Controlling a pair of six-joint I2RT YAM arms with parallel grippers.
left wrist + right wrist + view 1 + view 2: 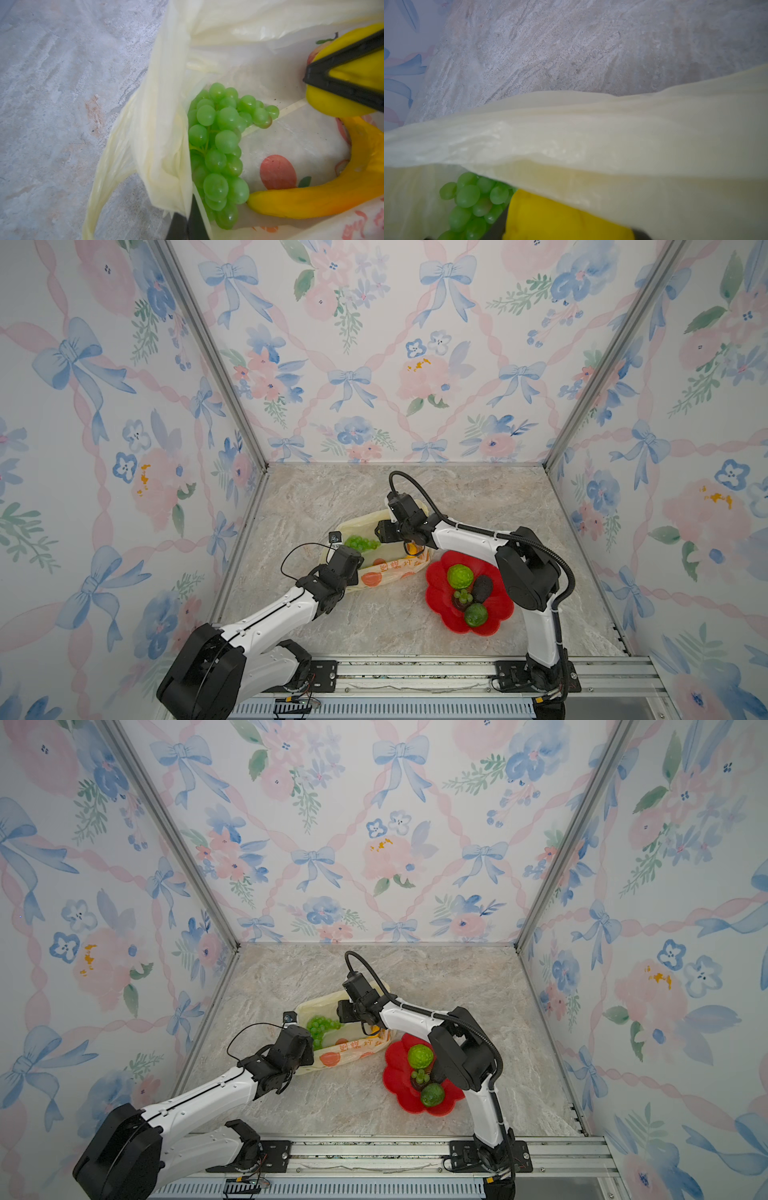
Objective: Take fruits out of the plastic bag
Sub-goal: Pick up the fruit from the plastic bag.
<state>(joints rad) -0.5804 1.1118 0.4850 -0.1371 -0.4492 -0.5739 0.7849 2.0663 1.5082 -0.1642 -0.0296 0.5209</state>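
Here the banana point(311, 199) seemingly points toward grapes point(218, 145).

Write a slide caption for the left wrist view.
Left gripper pinches the bag; right gripper clasps a yellow fruit beside grapes and a banana.

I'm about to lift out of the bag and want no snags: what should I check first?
1. left pincer shut on plastic bag rim: ok.
2. right pincer fingers flanking yellow fruit: ok.
3. Bag film clear of that fruit: not ok, it drapes over in the right wrist view.
4. grape bunch and banana outside the grip: ok.
5. red plate has bare space: ok.
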